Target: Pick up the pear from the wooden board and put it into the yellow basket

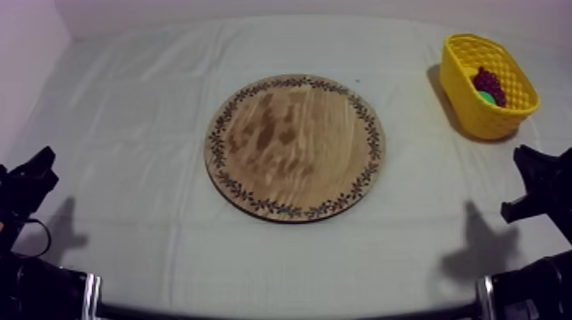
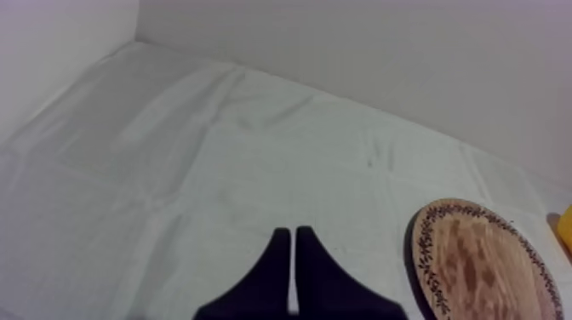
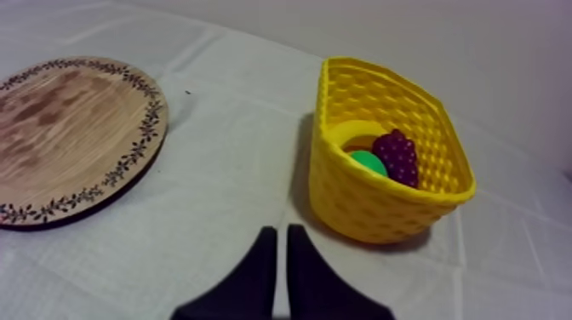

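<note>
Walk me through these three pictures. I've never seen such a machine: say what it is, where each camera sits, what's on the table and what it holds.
This is a robot with two arms, one at each side of a table under a grey-white cloth. The top view looks down from above; the black shapes at its lower edges are the arms. The other two pictures come from cameras riding on each arm's wrist. There the left pincer and the right pincer show as narrow black wedges: both are shut and hold nothing. A round wooden board lies mid-table with nothing on it. The yellow basket stands at the robot's right, holding a bunch of grapes and something green, possibly the pear.
</note>
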